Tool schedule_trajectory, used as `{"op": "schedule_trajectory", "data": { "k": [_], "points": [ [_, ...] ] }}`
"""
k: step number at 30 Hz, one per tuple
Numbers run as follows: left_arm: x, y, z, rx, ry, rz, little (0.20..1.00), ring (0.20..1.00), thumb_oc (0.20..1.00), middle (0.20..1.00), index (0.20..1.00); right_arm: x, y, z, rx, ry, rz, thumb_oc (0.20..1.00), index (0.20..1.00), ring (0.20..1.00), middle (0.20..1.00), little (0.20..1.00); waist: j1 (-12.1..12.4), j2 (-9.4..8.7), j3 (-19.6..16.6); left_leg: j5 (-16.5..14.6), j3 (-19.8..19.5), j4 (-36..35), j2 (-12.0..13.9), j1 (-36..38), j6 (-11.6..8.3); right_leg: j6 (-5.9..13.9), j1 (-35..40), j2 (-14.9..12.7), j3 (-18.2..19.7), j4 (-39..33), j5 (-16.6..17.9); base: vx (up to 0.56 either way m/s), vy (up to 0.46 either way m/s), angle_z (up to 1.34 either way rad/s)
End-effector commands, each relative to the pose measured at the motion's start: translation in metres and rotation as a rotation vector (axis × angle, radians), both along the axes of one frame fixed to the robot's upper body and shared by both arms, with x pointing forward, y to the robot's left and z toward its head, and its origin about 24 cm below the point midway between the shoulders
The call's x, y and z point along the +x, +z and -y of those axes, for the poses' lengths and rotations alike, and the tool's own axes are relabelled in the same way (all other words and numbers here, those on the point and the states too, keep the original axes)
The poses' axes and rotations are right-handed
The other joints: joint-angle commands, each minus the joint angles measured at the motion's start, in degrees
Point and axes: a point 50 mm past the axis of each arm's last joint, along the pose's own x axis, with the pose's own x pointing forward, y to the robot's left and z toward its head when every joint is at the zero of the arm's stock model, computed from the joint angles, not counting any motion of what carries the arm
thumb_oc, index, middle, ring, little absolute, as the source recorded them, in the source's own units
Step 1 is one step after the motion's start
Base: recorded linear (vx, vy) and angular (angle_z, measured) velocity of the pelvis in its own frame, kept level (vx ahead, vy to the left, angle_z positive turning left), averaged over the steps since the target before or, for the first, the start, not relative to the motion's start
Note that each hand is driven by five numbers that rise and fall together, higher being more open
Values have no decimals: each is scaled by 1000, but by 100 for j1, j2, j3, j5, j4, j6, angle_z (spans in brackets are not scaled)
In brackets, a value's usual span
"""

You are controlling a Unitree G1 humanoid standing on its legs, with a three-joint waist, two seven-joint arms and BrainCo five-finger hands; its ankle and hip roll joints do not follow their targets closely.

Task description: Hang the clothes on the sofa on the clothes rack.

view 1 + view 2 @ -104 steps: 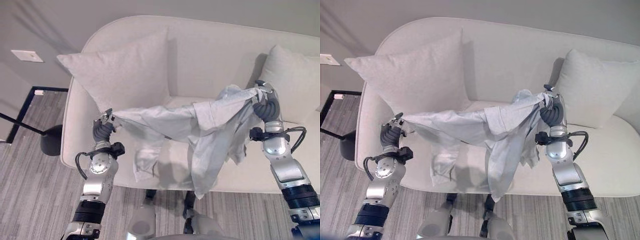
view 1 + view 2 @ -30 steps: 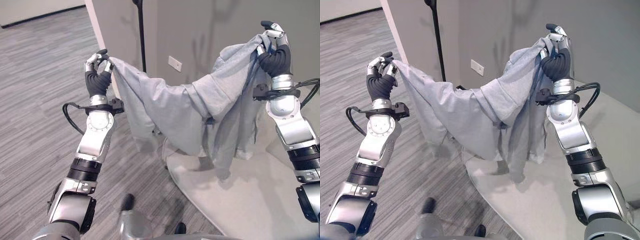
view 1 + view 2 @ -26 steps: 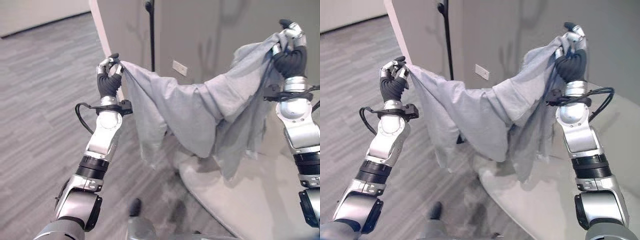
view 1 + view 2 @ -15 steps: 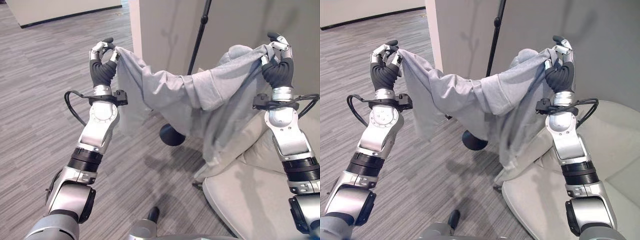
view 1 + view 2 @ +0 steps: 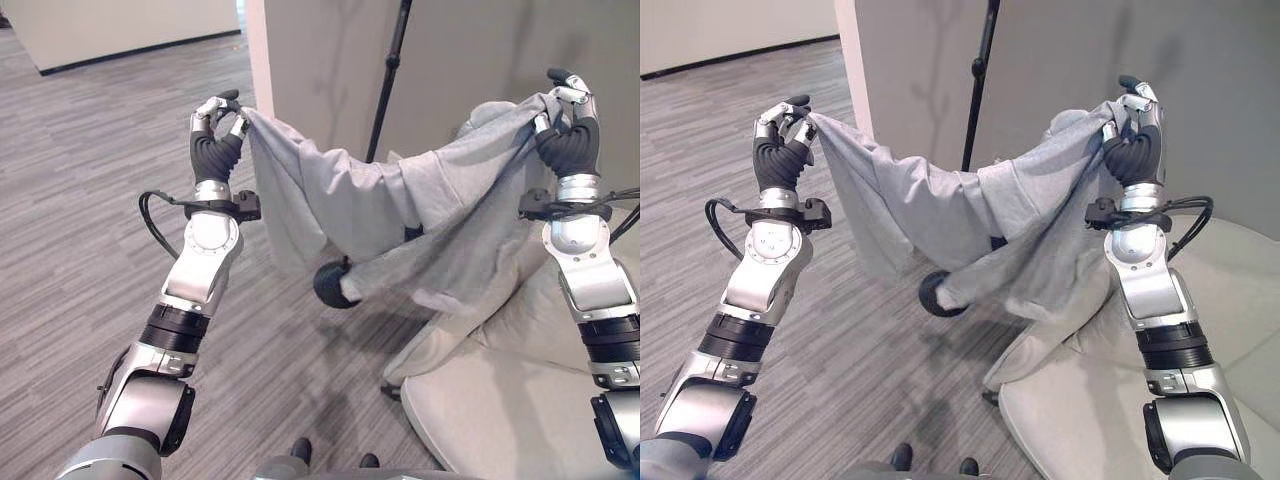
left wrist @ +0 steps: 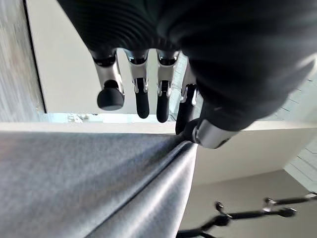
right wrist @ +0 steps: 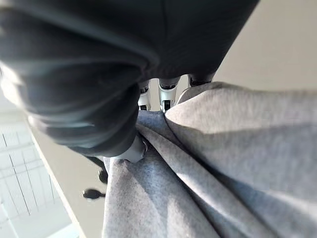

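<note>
Stretching between both raised hands, a grey shirt (image 5: 400, 215) hangs in the air above the floor (image 5: 90, 190), beside the sofa (image 5: 520, 400). The left hand (image 5: 213, 135) pinches one edge between thumb and curled fingers; the right hand (image 5: 566, 125) clutches the other, its fingers partly hidden by cloth. Behind the sagging cloth, a black rack pole (image 5: 388, 75) rises, its round base (image 5: 330, 283) partly hidden.

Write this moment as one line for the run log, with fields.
left hand: pinching garment edge | right hand: gripping other end | grey garment: held up, sagging between hands | rack pole: behind garment | sofa: lower right
</note>
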Motion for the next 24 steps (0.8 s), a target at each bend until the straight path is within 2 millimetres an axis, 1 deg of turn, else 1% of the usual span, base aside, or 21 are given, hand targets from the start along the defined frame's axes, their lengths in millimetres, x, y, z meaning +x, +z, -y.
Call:
{"op": "schedule_trajectory", "data": {
  "k": [1, 2, 3, 4, 5, 6, 7, 8, 9, 10, 11, 12, 14, 15, 16, 18, 19, 20, 21, 22, 24],
  "points": [
    [-3, 1, -9, 27, 45, 36, 200, 200, 200, 200, 200, -10, 15, 2, -27, 21, 92, 200, 200, 200, 200, 200, 31, -7, -775, -573, 419, 6, 9, 31, -30, 185, -329, 208, 58, 17, 7, 64, -76, -1],
    [-3, 0, -9, 27, 43, 34, 200, 200, 200, 200, 200, -10, 13, 2, -22, 27, 88, 200, 200, 200, 200, 200, 23, -9, -760, -598, 411, 62, 28, 60, -34, 177, -322, 231, 76, 17, -1, 8, -104, -3],
    [-4, 2, -8, 30, 33, 39, 200, 200, 200, 200, 200, -11, 12, 1, -20, 41, 87, 200, 200, 200, 200, 200, 6, -66, -627, -753, 426, 701, 18, -130, -72, 128, -299, 228, 114, 17, 28, -35, -135, -1],
    [-4, 3, -8, 30, 29, 44, 200, 200, 200, 200, 200, -12, 15, 1, -17, 50, 98, 200, 200, 200, 200, 200, 12, -108, -504, -839, 459, 1196, -37, -405, -110, 108, -282, 196, 117, 21, 58, -19, -105, 0],
    [-4, 3, -8, 31, 29, 45, 200, 200, 200, 200, 200, -11, 15, 1, -16, 50, 98, 200, 200, 200, 200, 200, 9, -94, -510, -946, 449, 1294, -22, -431, -110, 113, -264, 216, 118, 21, 16, -74, -57, 3],
    [-5, 4, -7, 21, 21, 55, 200, 200, 200, 200, 200, -12, 19, -1, -13, 60, 113, 200, 200, 200, 200, 200, 43, -128, -351, -1004, 411, 1889, -90, -801, -154, 82, -232, 165, 153, 26, 37, -78, -26, 8],
    [-5, 4, -7, 7, 17, 57, 200, 200, 200, 200, 200, -12, 21, -1, -13, 63, 123, 200, 200, 200, 200, 200, 50, -117, -250, -992, 354, 2171, -112, -1096, -160, 66, -228, 158, 168, 24, 42, -108, -26, 9],
    [-5, 4, -7, 7, 17, 58, 200, 200, 200, 200, 200, -12, 21, -1, -13, 63, 123, 200, 200, 200, 200, 200, 44, -110, -257, -1008, 349, 2207, -109, -1124, -160, 66, -238, 164, 163, 24, 43, -21, 18, 8],
    [-5, 4, -7, -1, 22, 62, 200, 200, 200, 200, 200, -12, 23, -1, -13, 60, 127, 200, 200, 200, 200, 200, 68, -60, -229, -848, 303, 1961, -48, -1376, -112, 108, -209, 181, 163, 17, 10, 64, 32, 1],
    [-5, 5, -7, 1, 23, 62, 200, 200, 200, 200, 200, -13, 23, -1, -14, 58, 130, 200, 200, 200, 200, 200, 84, -36, -265, -697, 284, 1632, 30, -1356, -107, 121, -215, 203, 176, 17, -1, 116, 52, -9],
    [-5, 6, -6, 6, 19, 64, 200, 200, 200, 200, 200, -13, 24, 0, -18, 54, 133, 200, 200, 200, 200, 200, 107, -15, -287, -389, 249, 1271, 108, -1389, -131, 120, -219, 225, 195, 17, -23, 139, 76, -12],
    [-5, 8, -6, 12, 16, 70, 200, 200, 200, 200, 200, -13, 26, 0, -17, 52, 142, 200, 200, 200, 200, 200, 171, 15, -241, -150, 265, 769, 136, -1677, -217, 110, -158, 257, 209, 17, -168, 134, 84, -9],
    [-4, 11, -4, 18, 9, 81, 200, 200, 200, 200, 200, -12, 28, 2, -6, 31, 160, 200, 200, 200, 200, 200, 278, 45, -177, 131, 334, 397, 65, -1968, -348, 93, -72, 280, 251, 17, -338, 135, 77, -1],
    [-4, 11, -4, 20, 7, 84, 200, 200, 200, 200, 200, -12, 29, 2, -12, 26, 161, 200, 200, 200, 200, 200, 292, 75, -245, 147, 340, 175, 94, -1837, -345, 113, -42, 289, 279, 17, -380, 172, 121, -9],
    [-4, 10, -3, 22, 5, 80, 200, 200, 200, 200, 200, -12, 28, 3, -8, 19, 164, 200, 200, 200, 200, 200, 298, 145, -300, 347, 339, 79, 168, -1696, -346, 139, 1, 308, 323, 17, -397, 196, 161, -30],
    [-5, 11, -2, 28, -1, 86, 200, 200, 200, 200, 200, -13, 28, 3, -11, 14, 167, 200, 200, 200, 200, 200, 289, 176, -344, 410, 332, 61, 178, -1607, -352, 158, 31, 266, 337, 17, -425, 179, 140, -56],
    [-5, 12, -2, 38, -4, 90, 200, 200, 200, 200, 200, -13, 27, 3, -15, 10, 163, 200, 200, 200, 200, 200, 244, 166, -454, 396, 342, 52, 176, -1483, -342, 225, 48, 118, 375, 17, -449, 228, 151, -60],
    [-5, 14, -1, 43, -8, 96, 200, 200, 200, 200, 200, -12, 27, 1, -17, 11, 162, 200, 200, 200, 200, 200, 237, 141, -497, 351, 382, 54, 173, -1426, -316, 267, 51, 35, 397, 17, -467, 230, 152, -43],
    [-5, 14, -1, 43, -8, 96, 200, 200, 200, 200, 200, -12, 27, 1, -17, 11, 163, 200, 200, 200, 200, 200, 246, 133, -496, 344, 396, 56, 168, -1423, -312, 271, 51, 27, 409, 17, -471, 187, 145, -55],
    [-4, 19, -2, 51, -6, 111, 200, 200, 200, 200, 200, -11, 30, -1, -19, 15, 172, 200, 200, 200, 200, 200, 228, 112, -530, 271, 459, 68, 157, -1337, -256, 336, 29, -124, 460, 17, -466, 167, 155, -51],
    [-3, 27, -2, 57, -4, 134, 200, 200, 200, 200, 200, -11, 33, -3, -11, 20, 192, 200, 200, 200, 200, 200, 221, 93, -537, 183, 563, 97, 121, -1283, -170, 412, -3, -273, 521, 65, -443, 165, 170, -35]
  ]
}}
